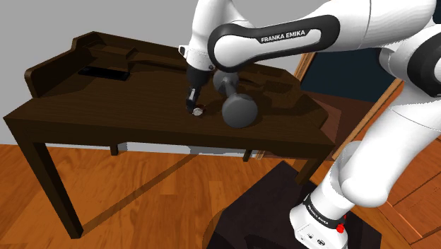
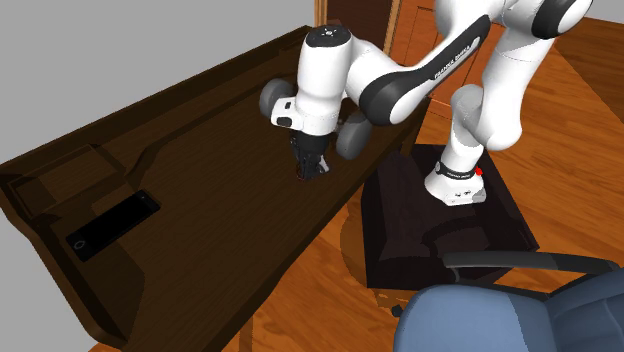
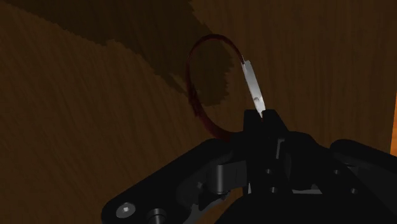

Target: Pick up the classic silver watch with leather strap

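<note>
Silver-cased watch (image 3: 253, 86) there on a dark maroon strap (image 3: 197, 105), claw (image 3: 261, 118) all black, table (image 1: 106, 113) dark brown and streaky-grained, floor (image 1: 141, 191) orange wood

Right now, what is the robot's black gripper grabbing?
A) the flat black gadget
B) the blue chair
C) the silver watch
C: the gripper is shut on the thin case of the silver watch, low over the dark wooden desk.

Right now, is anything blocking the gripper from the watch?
No, nothing visible is in the way. The gripper is down at the dark desk, and its fingers are shut on the silver case of the watch.
</note>
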You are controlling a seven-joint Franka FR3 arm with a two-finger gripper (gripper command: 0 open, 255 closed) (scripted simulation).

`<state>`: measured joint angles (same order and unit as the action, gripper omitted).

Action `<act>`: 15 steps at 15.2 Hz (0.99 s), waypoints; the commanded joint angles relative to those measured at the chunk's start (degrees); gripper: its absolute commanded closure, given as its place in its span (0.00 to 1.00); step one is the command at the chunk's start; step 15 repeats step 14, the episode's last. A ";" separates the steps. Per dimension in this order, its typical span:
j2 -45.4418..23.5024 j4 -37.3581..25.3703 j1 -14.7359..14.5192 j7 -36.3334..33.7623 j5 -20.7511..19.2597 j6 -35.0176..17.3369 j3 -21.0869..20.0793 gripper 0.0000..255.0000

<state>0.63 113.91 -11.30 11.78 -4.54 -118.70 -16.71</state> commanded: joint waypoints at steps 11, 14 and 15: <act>1.30 -7.78 -0.02 0.85 0.71 9.01 0.00 1.00; 1.34 -8.63 -0.02 0.91 0.74 9.89 0.01 1.00; 1.34 -8.63 -0.02 0.91 0.74 9.89 0.01 1.00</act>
